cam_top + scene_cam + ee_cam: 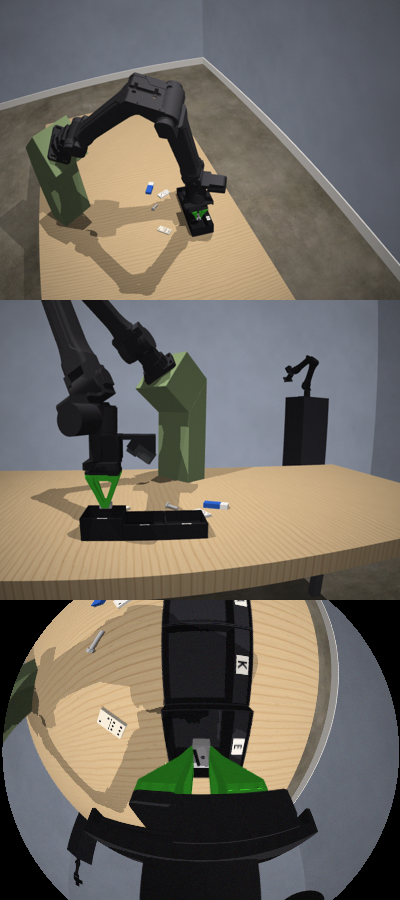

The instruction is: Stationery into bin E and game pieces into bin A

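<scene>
My gripper (198,216) (105,506) (201,751) is shut on a small grey metal pencil sharpener (110,505) (201,745), at the mouth of bin E (202,231) (101,531) (179,725). Bin A (186,531) (197,611) is at the row's other end. A blue and white eraser (149,188) (212,504) (98,602) lies on the table. One domino (163,193) (205,513) (121,603) lies beside it; another domino (164,229) (128,508) (111,722) lies beside bin E. The inside of bin E is partly hidden.
Bin K (144,532) (197,665) stands between bins E and A, touching both. A grey bolt (154,206) (171,506) (95,641) lies on the table between the dominoes. The green arm stand (69,193) (196,438) rises behind the things.
</scene>
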`<state>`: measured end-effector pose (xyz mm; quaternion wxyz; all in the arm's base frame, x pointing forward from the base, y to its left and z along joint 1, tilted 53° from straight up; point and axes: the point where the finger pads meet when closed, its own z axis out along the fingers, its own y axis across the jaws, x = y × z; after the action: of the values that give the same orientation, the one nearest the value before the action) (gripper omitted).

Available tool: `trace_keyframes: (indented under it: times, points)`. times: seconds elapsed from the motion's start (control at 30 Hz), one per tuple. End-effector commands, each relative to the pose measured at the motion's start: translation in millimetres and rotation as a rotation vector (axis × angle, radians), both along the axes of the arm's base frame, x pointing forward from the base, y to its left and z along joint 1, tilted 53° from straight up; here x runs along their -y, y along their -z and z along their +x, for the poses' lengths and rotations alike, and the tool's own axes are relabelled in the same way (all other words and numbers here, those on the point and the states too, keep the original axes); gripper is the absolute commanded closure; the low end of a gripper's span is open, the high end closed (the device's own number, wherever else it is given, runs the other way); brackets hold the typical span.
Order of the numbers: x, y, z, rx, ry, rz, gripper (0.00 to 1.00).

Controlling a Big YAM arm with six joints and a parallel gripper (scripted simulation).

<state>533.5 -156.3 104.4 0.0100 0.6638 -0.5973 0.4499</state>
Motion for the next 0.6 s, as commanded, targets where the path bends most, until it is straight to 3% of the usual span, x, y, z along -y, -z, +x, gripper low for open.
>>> trace_keyframes:
  times: [0.0,0.57]
  points:
    - [10.9,4.7,5.3,0.0,0.003,-0.007,0.89]
    - [27.7,23.7,21.7,-0.002,0.003,-0.007,0.89]
